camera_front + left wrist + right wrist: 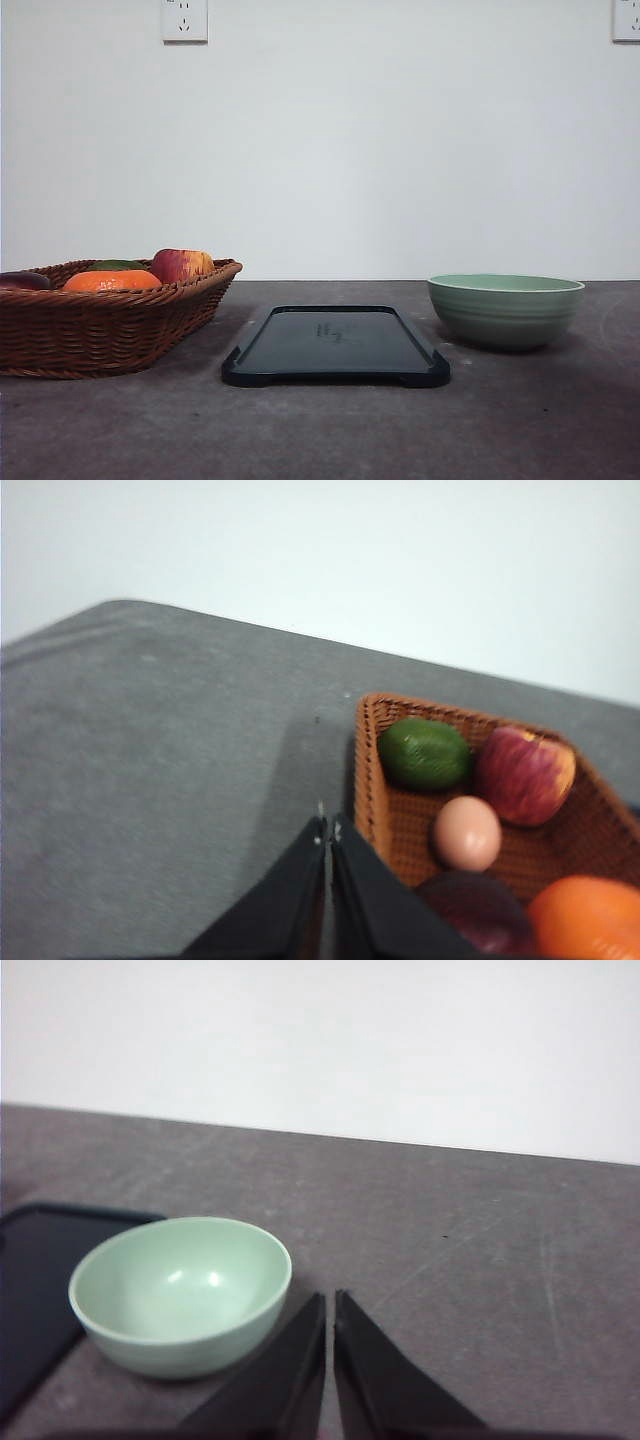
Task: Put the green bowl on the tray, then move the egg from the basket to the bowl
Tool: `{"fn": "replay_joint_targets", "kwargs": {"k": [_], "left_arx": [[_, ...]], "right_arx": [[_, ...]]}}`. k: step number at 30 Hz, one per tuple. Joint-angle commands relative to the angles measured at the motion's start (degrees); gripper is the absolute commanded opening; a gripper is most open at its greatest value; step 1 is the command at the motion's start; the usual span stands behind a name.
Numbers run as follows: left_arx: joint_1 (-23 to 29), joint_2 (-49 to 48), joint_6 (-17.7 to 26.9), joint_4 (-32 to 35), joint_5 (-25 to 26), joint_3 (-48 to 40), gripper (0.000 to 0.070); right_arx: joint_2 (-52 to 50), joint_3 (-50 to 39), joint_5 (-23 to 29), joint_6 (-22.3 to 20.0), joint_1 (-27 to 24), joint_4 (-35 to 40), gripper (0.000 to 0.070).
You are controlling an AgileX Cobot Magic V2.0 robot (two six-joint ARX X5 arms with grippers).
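Observation:
The green bowl (pixel 506 309) stands upright and empty on the table, right of the black tray (pixel 336 345), which is bare. In the right wrist view the green bowl (pixel 181 1293) sits beside the tray's edge (pixel 35 1280), and my right gripper (pixel 330 1305) is shut just off the bowl's rim, holding nothing. The wicker basket (pixel 95 315) is at the left. The left wrist view looks into the basket (pixel 400 825), where the egg (pixel 467 832) lies among fruit. My left gripper (pixel 328 830) is shut and empty, just outside the basket's corner.
The basket also holds a red-and-yellow apple (pixel 525 773), a green avocado-like fruit (pixel 424 752), an orange (pixel 585 920) and a dark purple fruit (pixel 475 910). A white wall with sockets (pixel 184 20) stands behind the grey table (pixel 320 430).

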Motion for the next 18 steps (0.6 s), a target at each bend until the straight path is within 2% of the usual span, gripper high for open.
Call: {"fn": "replay_joint_targets", "kwargs": {"k": [1,5,8,13,15,18], "left_arx": [[0.1,0.0,-10.5,0.5,0.3,-0.8,0.0],[0.1,0.0,-27.4,2.1,0.3,-0.3,0.0],[0.1,0.0,-33.2,6.0,0.3,-0.3,0.0],[0.1,0.0,-33.1,17.1,0.2,-0.2,0.0],[0.1,0.0,-30.4,21.4,-0.2,0.2,0.0],[0.1,0.0,-24.5,24.1,-0.2,1.4,0.0]], "right_arx": [[0.1,-0.2,0.1,7.6,-0.1,1.0,0.0005],[0.1,-0.2,0.1,22.1,-0.1,5.6,0.0005],[0.1,-0.2,0.2,27.9,-0.1,10.3,0.0005],[0.1,0.0,1.6,28.2,-0.1,18.3,0.0004],[0.1,0.8,2.0,26.5,-0.1,19.6,0.0004],[0.1,2.7,2.0,22.8,-0.1,19.8,0.0004]]}}
